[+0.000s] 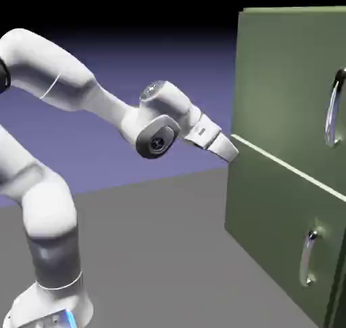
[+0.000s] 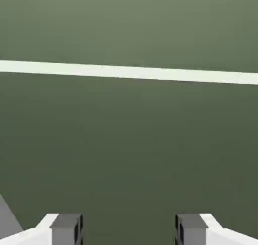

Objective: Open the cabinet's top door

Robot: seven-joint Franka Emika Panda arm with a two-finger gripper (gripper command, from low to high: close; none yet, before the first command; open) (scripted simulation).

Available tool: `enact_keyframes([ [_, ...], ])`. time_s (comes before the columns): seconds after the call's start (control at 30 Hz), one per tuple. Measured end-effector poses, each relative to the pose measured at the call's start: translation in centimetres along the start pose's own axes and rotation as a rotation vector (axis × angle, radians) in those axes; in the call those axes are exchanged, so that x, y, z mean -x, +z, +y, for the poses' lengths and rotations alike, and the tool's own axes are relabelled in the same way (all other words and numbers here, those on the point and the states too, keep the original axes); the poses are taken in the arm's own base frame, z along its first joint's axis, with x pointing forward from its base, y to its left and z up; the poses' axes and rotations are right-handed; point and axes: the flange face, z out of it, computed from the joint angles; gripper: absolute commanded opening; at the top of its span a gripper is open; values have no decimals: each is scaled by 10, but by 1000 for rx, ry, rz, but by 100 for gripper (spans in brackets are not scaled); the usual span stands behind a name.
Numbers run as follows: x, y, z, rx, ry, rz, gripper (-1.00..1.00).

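Exterior and hand views of a white robot arm (image 1: 61,90) reaching toward a large, boxy olive-green cabinet (image 1: 270,205) that stands on the grey floor (image 1: 155,252) at the exterior view's right. The taller upper olive-green door panel (image 1: 284,77), closed flush with the cabinet front, carries a long curved silver bar handle (image 1: 332,109) near its right side. Below it, past a pale seam (image 2: 129,71), lies the lower green panel (image 1: 270,219) with a shorter silver handle (image 1: 308,258). The white two-finger gripper (image 1: 230,151) points slightly downward at the cabinet's left front edge, about level with the seam and well apart from both handles. In the hand view the grey fingertips (image 2: 66,228) stand widely separated at the bottom edge, with only green panel surface visible between them; the gripper holds nothing.
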Motion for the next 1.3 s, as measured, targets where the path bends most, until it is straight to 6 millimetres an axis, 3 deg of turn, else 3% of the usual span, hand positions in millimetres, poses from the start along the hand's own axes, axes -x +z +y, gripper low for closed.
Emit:
enact_keyframes([
  [0.33, -42, -55, -49, -165, -33, 148, 0],
  [0.63, -75, -104, -68, -307, -44, 269, 0],
  [0.97, -111, -143, -62, -442, -42, 381, 0],
  [1.3, -147, -157, -30, -538, -29, 464, 0],
])
